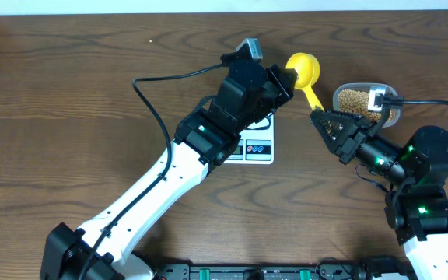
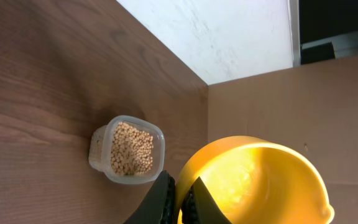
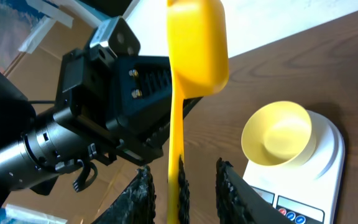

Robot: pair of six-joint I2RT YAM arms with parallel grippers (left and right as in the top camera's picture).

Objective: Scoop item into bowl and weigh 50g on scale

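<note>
My left gripper (image 1: 282, 82) (image 2: 178, 186) is shut on the rim of the bright yellow scoop (image 1: 303, 70) (image 2: 260, 180) and holds it in the air; its cup is empty. The scoop's handle (image 3: 176, 137) hangs between the spread fingers of my right gripper (image 1: 327, 120) (image 3: 185, 171), which is open. The pale yellow bowl (image 3: 277, 134) stands empty on the white scale (image 1: 259, 149) (image 3: 325, 168); in the overhead view my left arm hides the bowl. The beans (image 1: 356, 99) (image 2: 130, 148) fill a clear tub to the right of the scale.
The clear tub (image 1: 391, 117) (image 2: 98, 146) sits at the back right, just behind my right arm. A black cable (image 1: 152, 105) loops over the table left of my left arm. A white wall (image 2: 291, 106) stands beyond the table's far edge.
</note>
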